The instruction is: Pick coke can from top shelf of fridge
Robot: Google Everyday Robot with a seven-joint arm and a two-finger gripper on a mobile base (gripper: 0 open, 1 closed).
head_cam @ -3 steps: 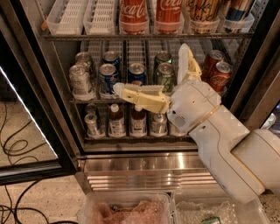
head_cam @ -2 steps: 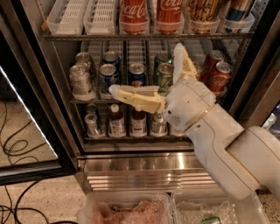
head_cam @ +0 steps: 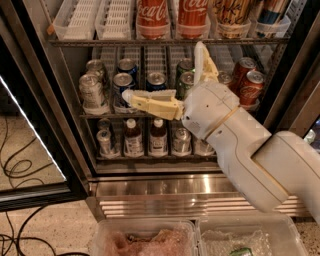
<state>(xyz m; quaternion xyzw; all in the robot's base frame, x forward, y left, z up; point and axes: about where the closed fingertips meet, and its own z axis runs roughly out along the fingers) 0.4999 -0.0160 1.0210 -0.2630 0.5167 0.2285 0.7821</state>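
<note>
Door open, fridge [head_cam: 175, 192] interior in view. Left end of the top shelf [head_cam: 100, 42]: empty white lanes [head_cam: 80, 20], no cans. Next right, the coke can [head_cam: 152, 17] stands upright at the front rail, with a second coke can [head_cam: 192, 17] just beside it; which one is the target, can't tell. Further right are a gold can [head_cam: 232, 17] and a blue can [head_cam: 272, 12].

The gripper [head_cam: 162, 71] sits one level lower, in front of the middle-shelf cans [head_cam: 125, 82]. Its fingers are spread wide, one pointing left, one pointing up, with nothing between them.

Progress, as I judge it: early, only the approach is done and nothing is grasped. Left to do: rise to the top shelf, line up on a red can, close, pull out. The coke can is above the gripper, apart from it, the upward finger ending just below the rail.
</note>
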